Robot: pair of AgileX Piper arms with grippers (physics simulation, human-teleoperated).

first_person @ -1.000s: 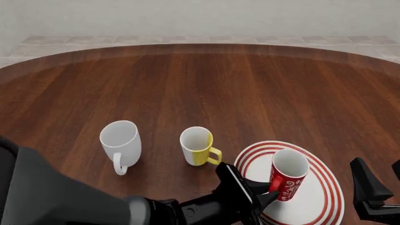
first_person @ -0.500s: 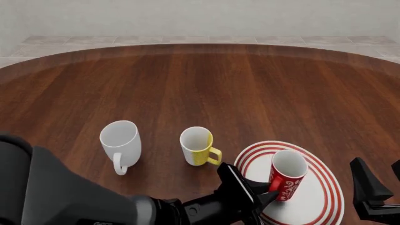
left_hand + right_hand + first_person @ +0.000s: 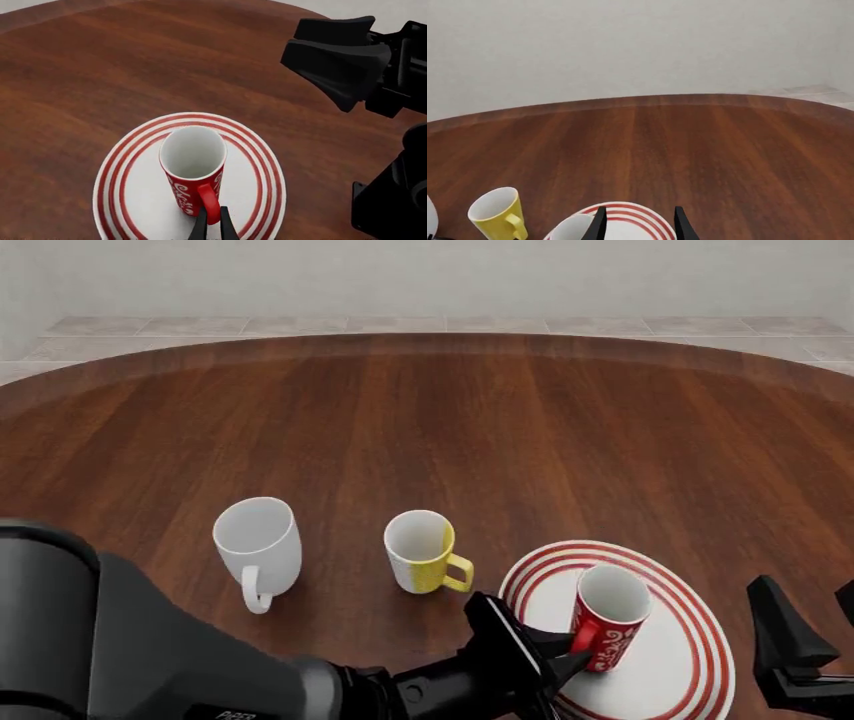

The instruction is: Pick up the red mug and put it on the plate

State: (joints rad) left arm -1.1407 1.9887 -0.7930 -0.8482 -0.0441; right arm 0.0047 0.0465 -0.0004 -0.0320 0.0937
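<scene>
left fingers [image 3: 212, 227]: closed down tight on the handle of the red mug [image 3: 193, 167], the two dark tips pinching it right at the frame edge in the left wrist view

right fingers [image 3: 639, 222]: spread apart with nothing between them, hanging over the near right side of the surface [image 3: 427, 430]

red mug: sitting upright on the plate [image 3: 681, 660], a bit left of its middle in the front view

left wrist vs front: the wrist view looks straight down into the mug's white inside and shows the handle grip; the front view shows the handle's upper part at the left fingertips, with the tips meeting the mug's lower side

right wrist view: catches just a sliver of the plate's red rings plus the yellow mug [image 3: 496, 212]

shapes/textures: red mug is tall and slim with white swirls; plate is wide, glossy white with concentric red rings; surface is round dark wood grain

others: white mug [image 3: 258, 545] and yellow mug stand left of the plate, apart from it
</scene>
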